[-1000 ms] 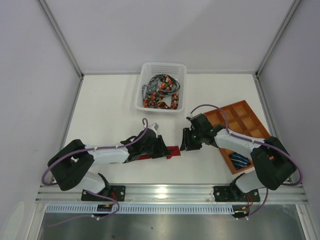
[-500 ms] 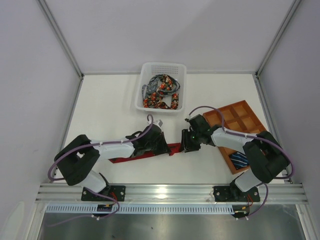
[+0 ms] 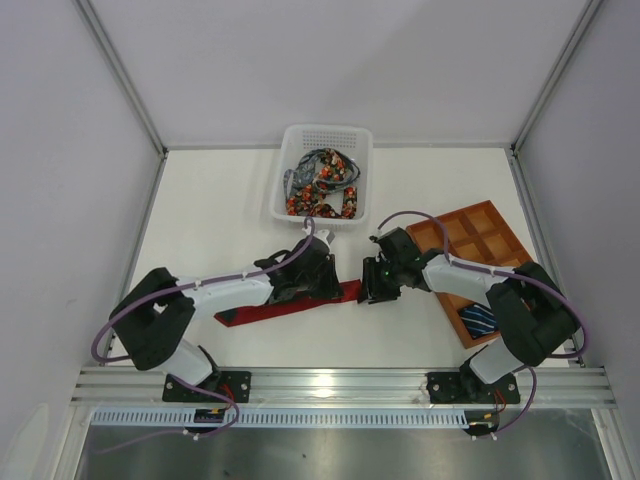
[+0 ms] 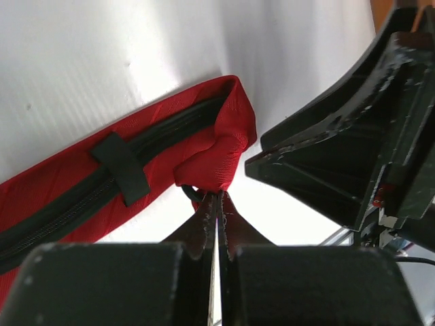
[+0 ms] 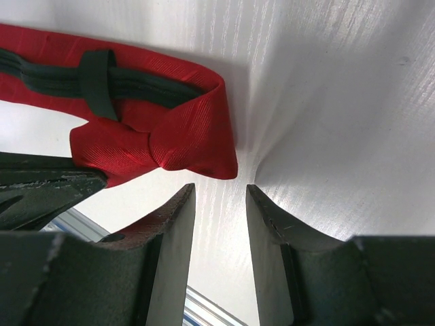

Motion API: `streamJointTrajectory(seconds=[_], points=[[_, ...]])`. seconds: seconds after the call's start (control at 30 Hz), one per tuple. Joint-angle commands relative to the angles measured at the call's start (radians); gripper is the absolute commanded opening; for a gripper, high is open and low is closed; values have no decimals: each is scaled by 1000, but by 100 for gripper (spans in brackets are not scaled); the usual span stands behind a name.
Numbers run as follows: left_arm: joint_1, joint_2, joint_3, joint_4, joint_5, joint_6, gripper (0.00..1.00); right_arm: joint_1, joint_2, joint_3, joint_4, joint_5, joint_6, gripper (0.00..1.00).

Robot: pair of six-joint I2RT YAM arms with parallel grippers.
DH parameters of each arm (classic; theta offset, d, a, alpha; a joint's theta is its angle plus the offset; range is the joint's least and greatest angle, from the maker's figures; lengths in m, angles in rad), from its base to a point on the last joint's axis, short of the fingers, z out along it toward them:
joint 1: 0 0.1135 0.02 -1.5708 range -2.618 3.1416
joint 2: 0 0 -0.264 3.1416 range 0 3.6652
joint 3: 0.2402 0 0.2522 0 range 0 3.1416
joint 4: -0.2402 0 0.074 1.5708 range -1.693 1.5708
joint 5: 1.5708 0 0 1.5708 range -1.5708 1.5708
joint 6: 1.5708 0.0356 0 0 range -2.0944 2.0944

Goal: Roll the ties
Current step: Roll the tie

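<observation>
Left wrist: red tie (image 4: 204, 156) end between closed jaws of left gripper (image 4: 217, 207)

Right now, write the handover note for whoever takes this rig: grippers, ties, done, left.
Left gripper: shut on the red tie, pinching its folded-over end.
Right gripper: open, empty, jaws apart just short of that same end.
Ties: the red tie lies stretched on the table, seam side up. The dotted ties are tangled in the white basket. The navy striped tie sits in a near cell of the orange tray.
Done: red tie's end turned over once. I cannot tell if the navy one is rolled.
Left: roll the red tie along its length, then the basket's ties.
</observation>
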Motion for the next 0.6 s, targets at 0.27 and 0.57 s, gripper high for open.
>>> streamJointTrajectory(seconds=[0.27,0.57], points=[[77,36,53,-39,66,163,0,-8,-37,45,12,-10,-5,41],[123,53,43,-13,118,221,1,-8,-3,76,71,-73,20,37]])
